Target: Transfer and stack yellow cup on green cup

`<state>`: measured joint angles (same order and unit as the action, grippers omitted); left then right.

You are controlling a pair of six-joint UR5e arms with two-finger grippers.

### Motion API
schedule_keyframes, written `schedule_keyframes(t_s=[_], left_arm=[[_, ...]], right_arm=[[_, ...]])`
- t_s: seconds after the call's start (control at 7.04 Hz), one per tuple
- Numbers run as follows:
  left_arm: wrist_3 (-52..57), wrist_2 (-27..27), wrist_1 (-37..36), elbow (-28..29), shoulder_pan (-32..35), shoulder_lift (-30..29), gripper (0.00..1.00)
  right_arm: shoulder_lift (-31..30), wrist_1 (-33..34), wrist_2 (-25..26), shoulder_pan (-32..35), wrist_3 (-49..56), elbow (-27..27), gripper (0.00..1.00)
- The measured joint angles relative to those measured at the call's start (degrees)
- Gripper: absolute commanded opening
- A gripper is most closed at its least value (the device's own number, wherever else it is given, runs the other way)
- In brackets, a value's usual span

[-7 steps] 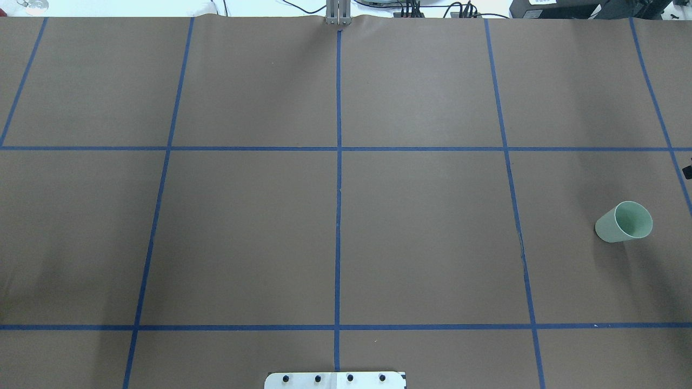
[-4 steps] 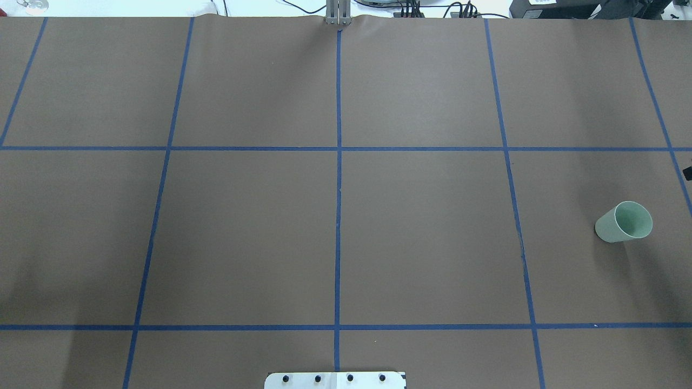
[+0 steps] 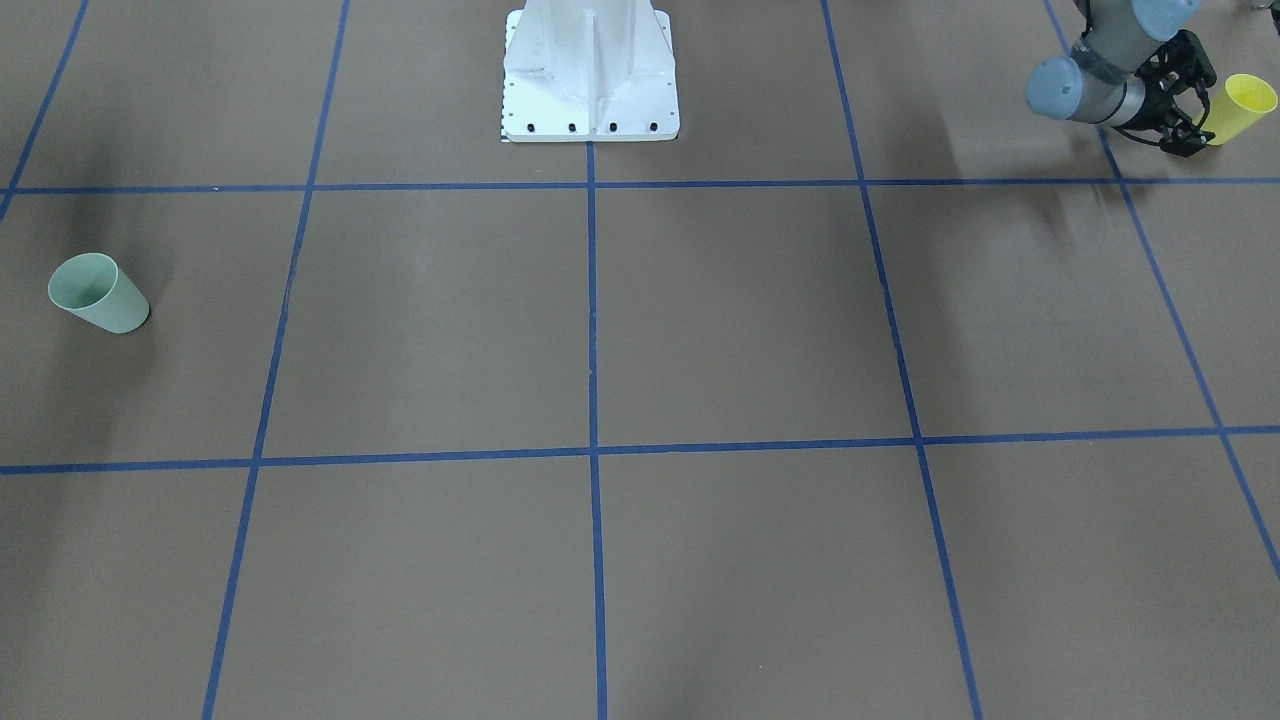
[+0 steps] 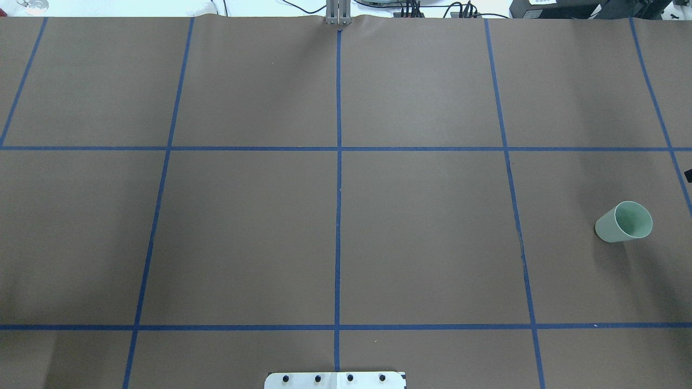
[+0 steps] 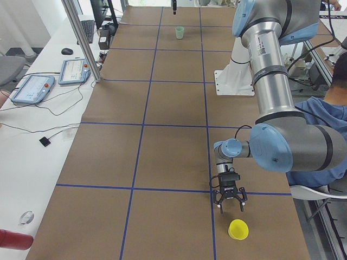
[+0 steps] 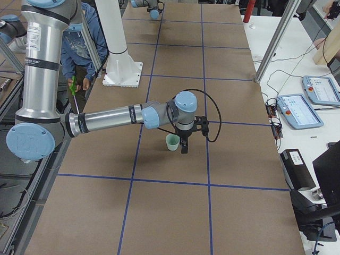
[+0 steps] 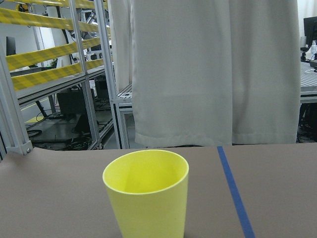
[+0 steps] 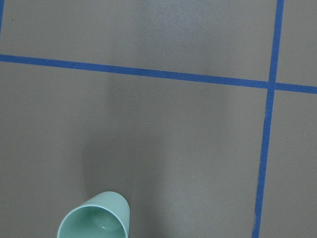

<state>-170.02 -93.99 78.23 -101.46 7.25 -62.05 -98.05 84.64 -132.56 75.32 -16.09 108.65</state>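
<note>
The yellow cup [image 3: 1245, 105] stands upright near the table's end on the left arm's side. It fills the lower middle of the left wrist view [image 7: 147, 196]. My left gripper [image 3: 1200, 112] is open and empty, low over the table just short of the cup, as the exterior left view [image 5: 231, 208] also shows. The green cup [image 4: 621, 222] stands upright at the far right of the table and shows at the bottom of the right wrist view [image 8: 96, 220]. My right gripper [image 6: 184, 144] hangs right beside the green cup [image 6: 172, 142]; I cannot tell whether it is open or shut.
The white robot base [image 3: 590, 70] sits at the table's near-robot edge. Blue tape lines grid the brown table [image 4: 421, 237]. A seated person in blue [image 5: 325, 119] is beside the left arm. Tablets [image 6: 297, 110] lie on a side table.
The green cup has not moved. A dark bit of the right gripper at the overhead view's right edge has slid slightly outward.
</note>
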Motion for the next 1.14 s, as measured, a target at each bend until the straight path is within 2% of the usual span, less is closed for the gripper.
schedule_keyframes(t_s=[0.28, 1.14], left_arm=[[-0.1, -0.4, 3.1, 3.6, -0.8, 0.0, 1.00], [1.1, -0.4, 7.6, 9.2, -1.4, 0.2, 0.99]], right_arm=[[-0.1, 0.0, 0.1, 0.0, 0.0, 0.1, 1.00], [-0.1, -0.1, -0.1, -0.2, 0.0, 0.8, 1.00]])
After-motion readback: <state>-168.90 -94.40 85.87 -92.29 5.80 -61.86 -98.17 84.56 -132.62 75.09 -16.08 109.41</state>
